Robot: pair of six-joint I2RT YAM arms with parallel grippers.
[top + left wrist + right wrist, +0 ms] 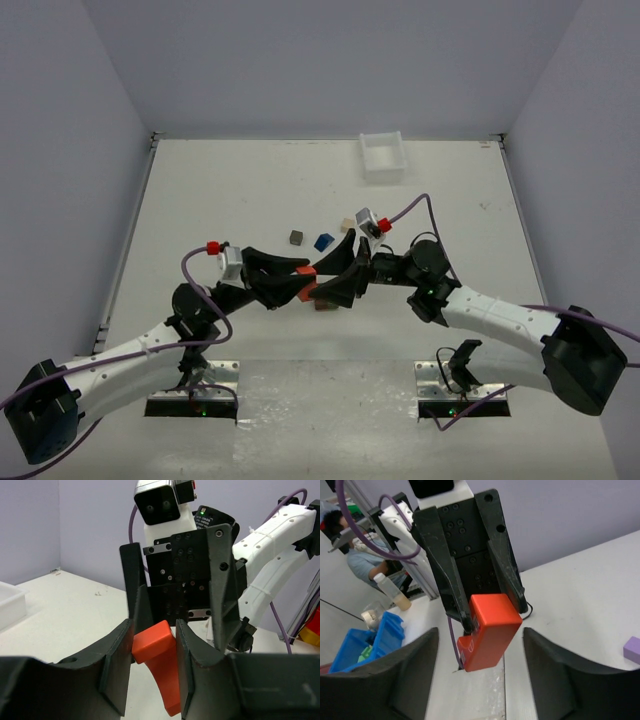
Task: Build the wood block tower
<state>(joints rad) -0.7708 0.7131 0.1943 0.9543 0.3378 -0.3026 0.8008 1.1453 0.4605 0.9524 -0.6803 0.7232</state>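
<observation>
Pinching a red-orange block (156, 647) by its two long sides, the left gripper (152, 666) holds it off the table (220, 190), one end tilted down. From above, the block sits a little toward 6 o'clock of the table's middle.

The right gripper (340, 275) faces the left one head-on from 3 o'clock. Its fingers (412, 672) are spread wide, one on each side of the block, with a clear gap on both sides and no contact. The wrist view shows the block's free end pointing into that opening.

At 12 o'clock from the two grippers three loose pieces lie apart on the table: an olive-brown cube (296, 237), a blue block (323, 241) and a beige block (347, 225) near the right wrist camera. A reddish-brown piece (322, 301) shows just under the grippers at 5 o'clock from the held block; its shape cannot be told. A purple block (633, 650) lies at the 3 o'clock edge of the right wrist view.

A white tray (383, 158) stands at the far edge, about 1 o'clock.

A green light (202, 513) glows on the right arm's housing. Off the table, blue bins (382, 635) and a bottle (391, 591) are visible, but the bottle's label is too blurred to read.
</observation>
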